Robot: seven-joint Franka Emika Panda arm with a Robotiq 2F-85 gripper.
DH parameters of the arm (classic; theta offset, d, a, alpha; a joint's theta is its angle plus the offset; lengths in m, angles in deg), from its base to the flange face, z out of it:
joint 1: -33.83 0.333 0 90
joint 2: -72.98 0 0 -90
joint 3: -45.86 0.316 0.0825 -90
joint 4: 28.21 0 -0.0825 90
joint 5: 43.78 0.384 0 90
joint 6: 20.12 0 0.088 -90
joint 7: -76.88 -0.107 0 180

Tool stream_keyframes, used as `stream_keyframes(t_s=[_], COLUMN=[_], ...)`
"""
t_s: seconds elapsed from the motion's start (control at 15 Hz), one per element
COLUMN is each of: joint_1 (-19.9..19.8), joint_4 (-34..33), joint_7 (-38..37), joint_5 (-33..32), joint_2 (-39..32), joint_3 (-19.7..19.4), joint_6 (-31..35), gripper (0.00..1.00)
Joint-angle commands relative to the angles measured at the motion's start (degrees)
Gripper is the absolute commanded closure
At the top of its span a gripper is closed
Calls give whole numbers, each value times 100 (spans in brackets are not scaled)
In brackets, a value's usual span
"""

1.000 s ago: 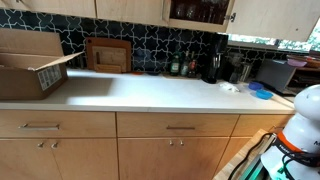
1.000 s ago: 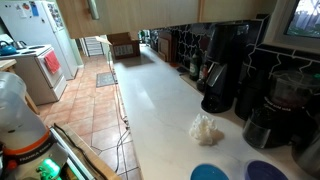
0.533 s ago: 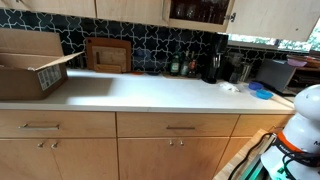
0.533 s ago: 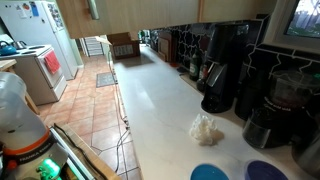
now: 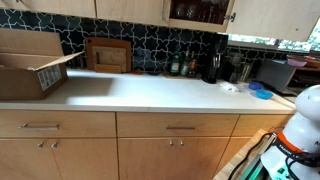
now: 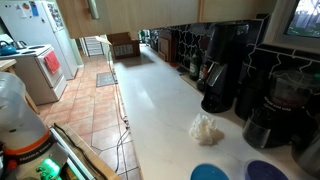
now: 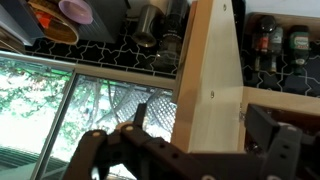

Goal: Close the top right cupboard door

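In the wrist view the top right cupboard door (image 7: 210,70), a light tan wooden panel, stands edge-on between the two black fingers of my gripper (image 7: 203,120). The fingers are spread apart on either side of the panel, open, and I cannot tell if either touches it. Beside the door the dark cabinet shelves (image 7: 285,45) hold glasses, and bottles stand on the counter against the tiled wall. In an exterior view the open cabinet (image 5: 198,10) shows dark at the top, with the tan door (image 5: 275,16) to its right. The gripper itself is out of both exterior views.
A window (image 7: 80,110) is behind the left finger. On the counter stand a cardboard box (image 5: 30,65), a wooden board (image 5: 107,55), a black coffee maker (image 6: 225,65), a crumpled white cloth (image 6: 207,128) and blue bowls (image 5: 260,92). The robot's base (image 5: 303,120) stands at the counter's end.
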Motion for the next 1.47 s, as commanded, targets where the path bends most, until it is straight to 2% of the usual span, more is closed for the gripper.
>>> stream_keyframes(t_s=[0.0,0.73,1.4], joint_1=[254,845,1532], joint_4=[2,8,146], joint_7=[338,1554,2207], joint_5=[59,877,1728], joint_2=[-46,129,433], joint_3=[-282,-459,-275], joint_6=[400,655,733], gripper=[0,0,0])
